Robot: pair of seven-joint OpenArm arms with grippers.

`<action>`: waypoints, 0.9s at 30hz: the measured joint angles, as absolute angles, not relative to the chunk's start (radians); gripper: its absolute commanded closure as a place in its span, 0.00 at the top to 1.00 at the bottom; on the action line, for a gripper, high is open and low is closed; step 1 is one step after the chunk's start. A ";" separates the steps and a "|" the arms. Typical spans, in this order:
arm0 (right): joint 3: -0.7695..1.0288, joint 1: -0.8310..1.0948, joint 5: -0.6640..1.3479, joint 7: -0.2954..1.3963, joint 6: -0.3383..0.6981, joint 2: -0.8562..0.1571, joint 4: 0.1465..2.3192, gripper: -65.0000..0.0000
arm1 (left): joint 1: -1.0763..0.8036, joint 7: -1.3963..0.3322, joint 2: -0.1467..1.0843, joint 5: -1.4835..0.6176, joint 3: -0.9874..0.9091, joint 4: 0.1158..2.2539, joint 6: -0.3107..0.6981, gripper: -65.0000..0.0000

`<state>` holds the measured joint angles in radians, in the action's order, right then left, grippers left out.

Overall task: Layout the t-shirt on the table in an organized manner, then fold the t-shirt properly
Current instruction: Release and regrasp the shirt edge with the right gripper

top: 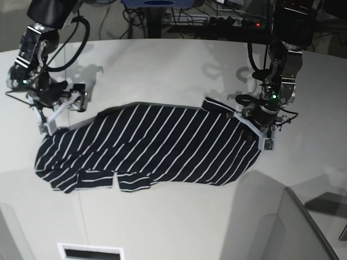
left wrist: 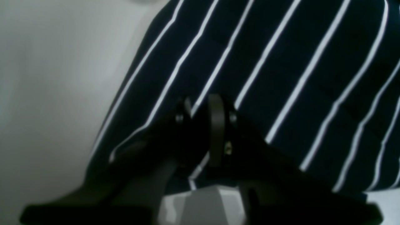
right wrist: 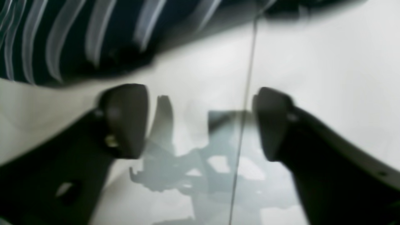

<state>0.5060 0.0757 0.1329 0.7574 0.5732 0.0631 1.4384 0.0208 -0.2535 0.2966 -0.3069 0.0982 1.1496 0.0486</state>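
The t-shirt [top: 157,146], dark navy with thin white stripes, lies spread across the middle of the table [top: 179,216], with small folds along its near hem. My left gripper [top: 259,132] is at the shirt's right edge. In the left wrist view the gripper [left wrist: 201,109] is nearly shut over the striped fabric [left wrist: 281,62]. My right gripper [top: 54,116] is just off the shirt's upper left edge. In the right wrist view it [right wrist: 200,122] is open and empty over bare table [right wrist: 328,62], with the shirt [right wrist: 62,37] just beyond its fingertips.
A thin dark seam line [right wrist: 247,93] runs across the table between the right gripper's fingers. Cables and equipment [top: 217,19] lie beyond the far edge. A pale panel [top: 303,216] stands at the near right, and a white slot [top: 89,252] is at the near edge.
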 measured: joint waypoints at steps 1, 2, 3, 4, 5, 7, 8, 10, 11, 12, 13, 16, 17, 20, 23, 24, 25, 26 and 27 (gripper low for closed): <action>0.506 0.077 0.141 0.756 0.577 0.057 1.436 0.58 | 0.028 -0.254 0.297 -0.307 0.099 1.147 0.049 0.16; 0.506 0.074 0.144 0.749 0.577 0.057 1.418 0.57 | 0.033 -0.253 0.296 -0.307 0.099 1.147 0.049 0.16; 0.499 0.062 0.150 0.728 0.572 0.054 1.380 0.58 | 0.037 -0.250 0.296 -0.307 0.099 1.147 0.050 0.16; 0.486 0.054 0.152 0.726 0.572 0.052 1.334 0.58 | 0.039 -0.250 0.297 -0.307 0.099 1.149 0.050 0.16; 0.483 0.048 0.153 0.715 0.580 0.059 1.300 0.58 | 0.039 -0.249 0.297 -0.307 0.099 1.149 0.050 0.16; 0.487 0.023 0.185 0.699 0.593 0.061 1.251 0.58 | 0.033 -0.250 0.297 -0.307 0.099 1.149 0.049 0.16; 0.487 0.003 0.186 0.686 0.594 0.059 1.227 0.58 | 0.029 -0.251 0.297 -0.306 0.100 1.149 0.050 0.16; 0.486 -0.024 0.179 0.676 0.590 0.056 1.198 0.59 | 0.028 -0.255 0.297 -0.306 0.100 1.147 0.049 0.16; 0.482 -0.028 0.179 0.673 0.586 0.056 1.192 0.62 | 0.028 -0.250 0.297 -0.306 0.100 1.147 0.049 0.16; 0.483 -0.030 0.181 0.667 0.589 0.055 1.186 0.66 | 0.030 -0.250 0.297 -0.306 0.100 1.148 0.049 0.16; 0.485 -0.032 0.188 0.662 0.598 0.055 1.179 0.69 | 0.031 -0.250 0.297 -0.306 0.099 1.148 0.049 0.16; 0.484 -0.051 0.187 0.656 0.596 0.056 1.158 0.72 | 0.024 -0.251 0.300 -0.306 0.092 1.148 0.049 0.16; 0.484 -0.059 0.187 0.657 0.596 0.055 1.151 0.71 | 0.019 -0.251 0.303 -0.306 0.091 1.148 0.049 0.16; 0.484 -0.060 0.184 0.645 0.593 0.055 1.147 0.65 | 0.012 -0.251 0.302 -0.306 0.090 1.148 0.049 0.16; 0.484 -0.060 0.184 0.646 0.591 0.056 1.145 0.60 | 0.012 -0.251 0.302 -0.307 0.090 1.148 0.049 0.16; 0.484 -0.060 0.183 0.647 0.591 0.056 1.145 0.59 | 0.012 -0.251 0.302 -0.307 0.090 1.148 0.049 0.16; 0.484 -0.060 0.183 0.646 0.591 0.058 1.142 0.58 | 0.012 -0.251 0.302 -0.307 0.090 1.148 0.049 0.16; 0.480 -0.060 0.184 0.644 0.591 0.058 1.136 0.58 | 0.011 -0.251 0.302 -0.307 0.090 1.148 0.049 0.16; 0.461 -0.060 0.185 0.636 0.587 0.055 1.129 0.58 | 0.012 -0.251 0.303 -0.306 0.090 1.148 0.049 0.16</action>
